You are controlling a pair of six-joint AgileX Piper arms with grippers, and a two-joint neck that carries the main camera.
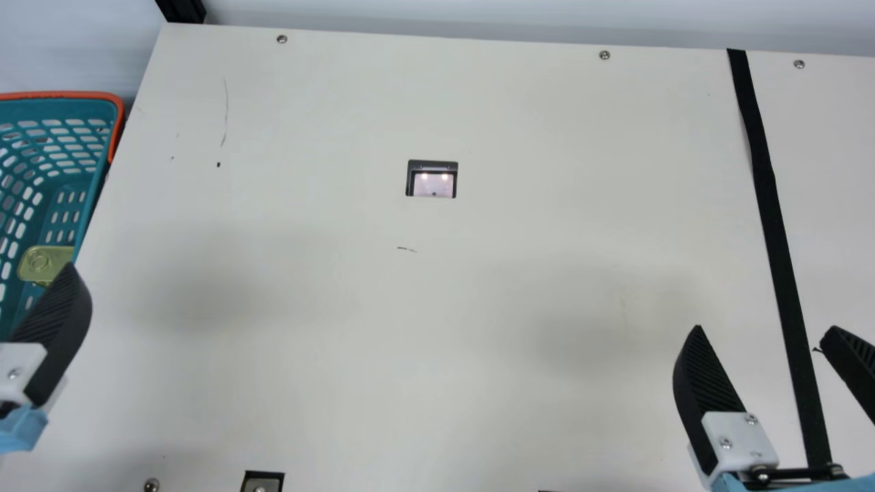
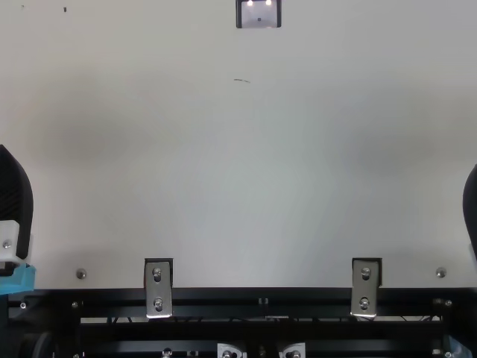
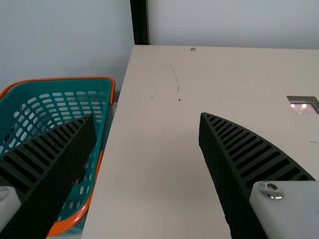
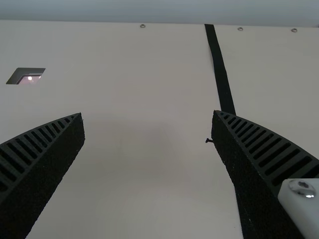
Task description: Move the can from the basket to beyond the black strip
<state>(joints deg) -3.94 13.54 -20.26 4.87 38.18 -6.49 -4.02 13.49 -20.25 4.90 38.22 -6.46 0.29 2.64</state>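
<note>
Cream bench (image 1: 342,342) below, the left end effector (image 1: 60,321) and right end effector (image 1: 764,329) spread open, can (image 1: 41,262) inside basket (image 1: 92,174).

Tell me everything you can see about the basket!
The basket is teal with an orange rim, and it looks like plastic. Its walls have rows of little holes you can peek through. It's upright and open at the top, just past the table's left edge. I can't tell whether it touches the table. Inside is a yellow-green can. I can't see what the basket stands on.
</note>
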